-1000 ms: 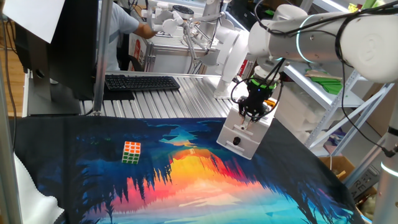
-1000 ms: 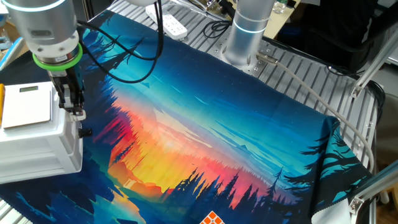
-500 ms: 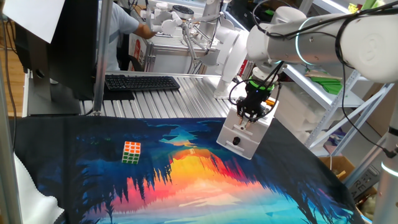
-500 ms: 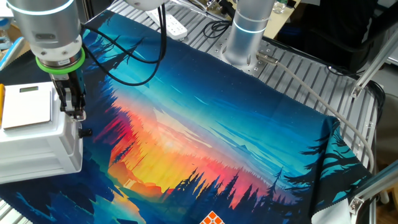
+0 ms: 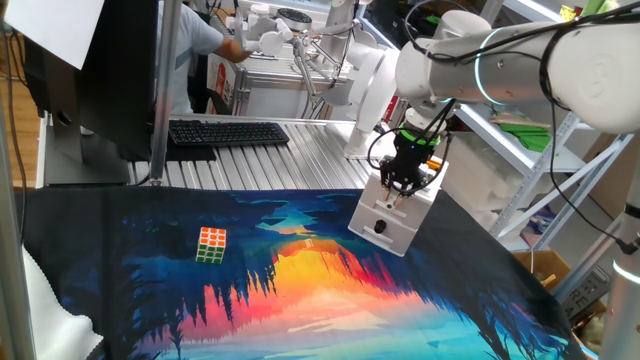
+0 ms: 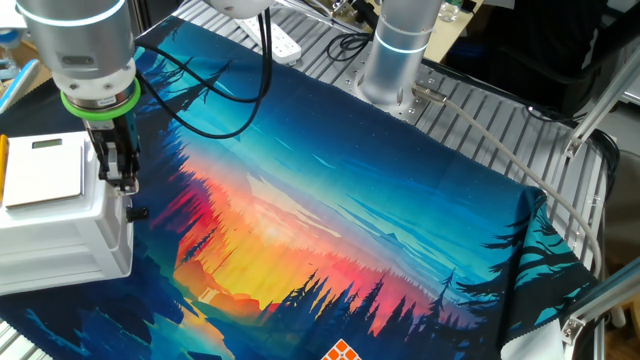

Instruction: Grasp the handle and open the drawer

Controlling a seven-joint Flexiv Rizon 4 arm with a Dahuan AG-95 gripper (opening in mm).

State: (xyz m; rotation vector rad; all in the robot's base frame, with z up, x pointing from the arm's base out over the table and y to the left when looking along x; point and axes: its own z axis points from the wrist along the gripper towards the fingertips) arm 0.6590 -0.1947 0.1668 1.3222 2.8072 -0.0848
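The drawer [image 5: 395, 218] is a small white box on the right of the printed cloth, and it is closed. Its handle [image 5: 381, 226] is a small black knob on the front panel. My gripper [image 5: 401, 200] points down over the drawer's top front edge, just above the handle and not touching it. Its fingers stand close together with a narrow gap and hold nothing. In the other fixed view the drawer [image 6: 60, 225] sits at the left edge, with the handle [image 6: 137, 213] sticking out of its front and my gripper [image 6: 127, 185] directly above it.
A multicoloured puzzle cube [image 5: 211, 244] lies on the cloth to the left; in the other fixed view only its corner shows at the bottom edge [image 6: 342, 352]. The robot base [image 6: 393, 55] stands at the back. A keyboard [image 5: 228, 132] lies behind the cloth.
The arm has shifted very slightly towards the drawer's front. The drawer and the cube have not moved.
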